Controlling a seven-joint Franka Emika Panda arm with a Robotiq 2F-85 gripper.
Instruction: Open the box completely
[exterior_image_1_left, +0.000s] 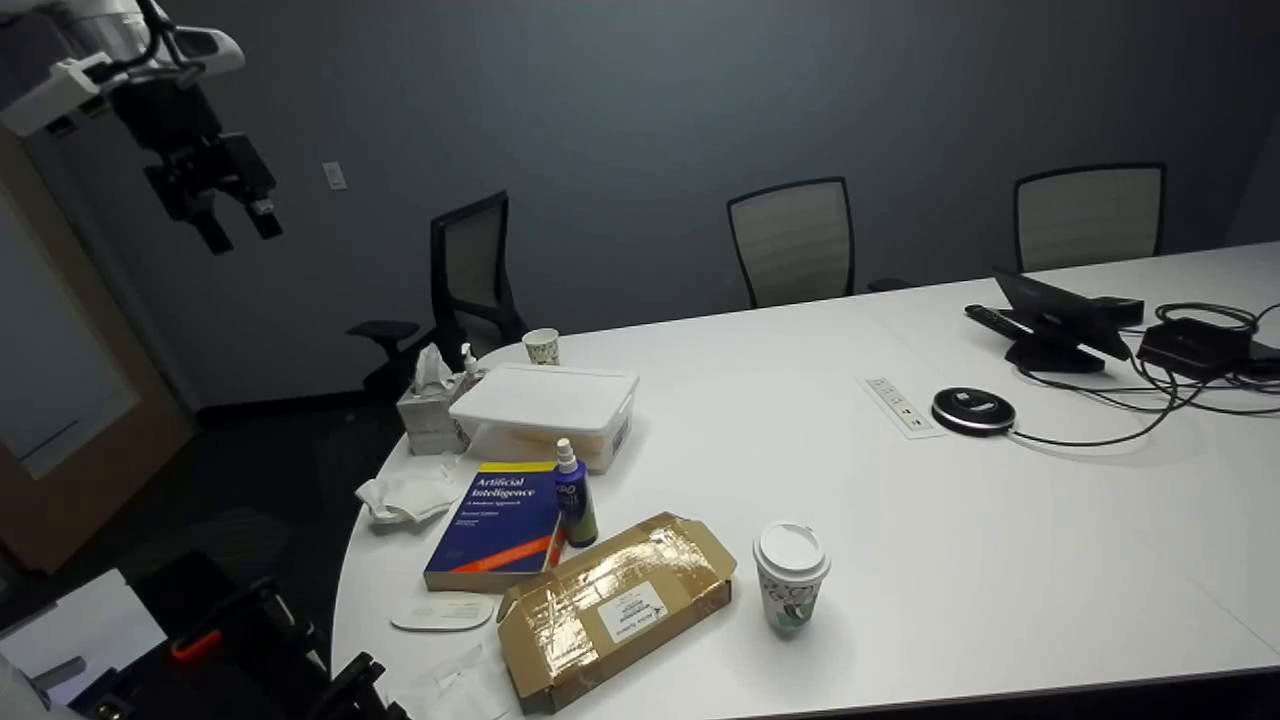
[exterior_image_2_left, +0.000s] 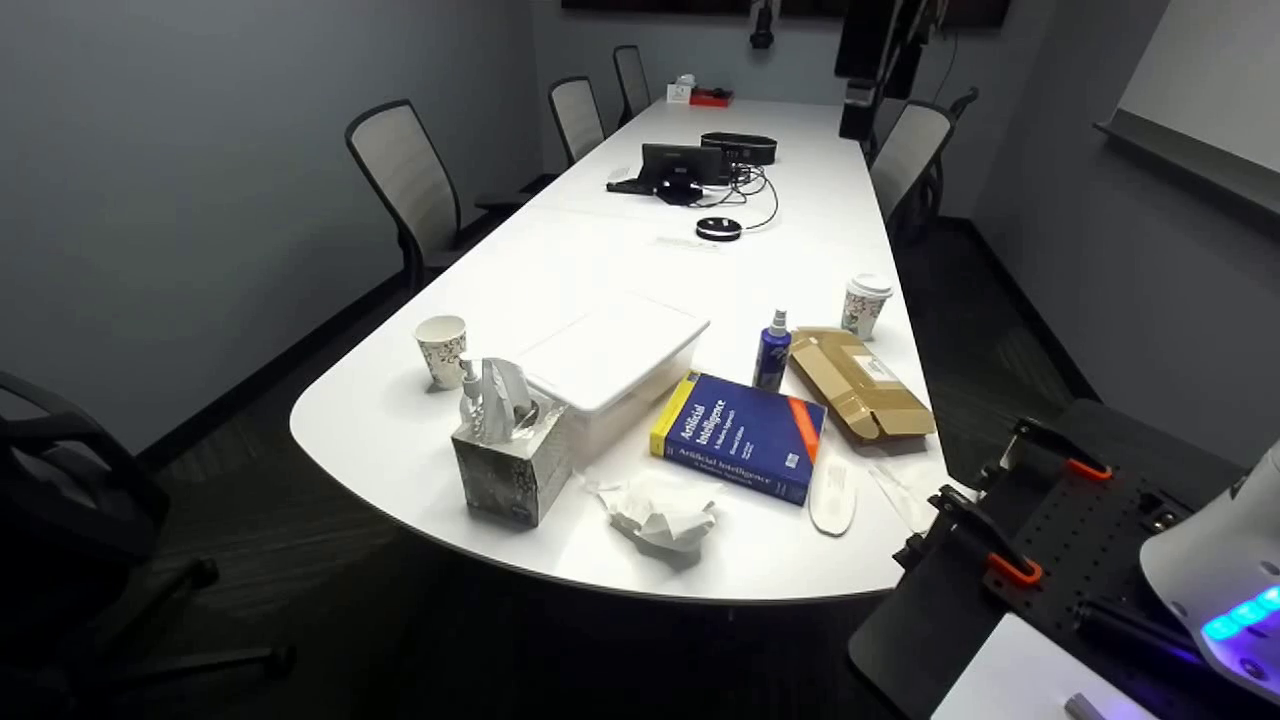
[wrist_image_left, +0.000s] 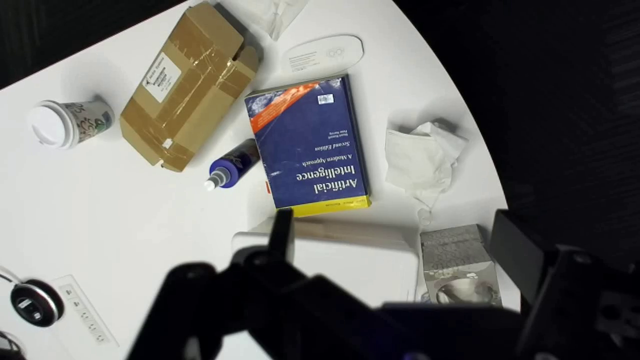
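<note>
The box (exterior_image_1_left: 590, 620) is a flat tan-brown cardboard box with shiny tape and a pale label on top. It lies shut on the white table (exterior_image_1_left: 960, 560), also visible in an exterior view (exterior_image_2_left: 845, 385) and in the wrist view (wrist_image_left: 205, 110). Small end flaps stick out a little. My gripper (exterior_image_1_left: 240, 228) hangs high in the air, well above the table and away from the box. It also shows at the top of an exterior view (exterior_image_2_left: 858, 108). In the wrist view its fingers (wrist_image_left: 395, 230) are wide apart with nothing between them.
Beside the box are a lidded paper cup (exterior_image_1_left: 790, 580), a blue spray bottle (exterior_image_1_left: 575, 500) and a dark blue book (exterior_image_1_left: 500, 525). A white-lidded plastic container (exterior_image_1_left: 545, 395), a tissue box (exterior_image_1_left: 430, 420), crumpled tissue (exterior_image_1_left: 405, 495) and an open paper cup (exterior_image_1_left: 541, 347) stand farther off.
</note>
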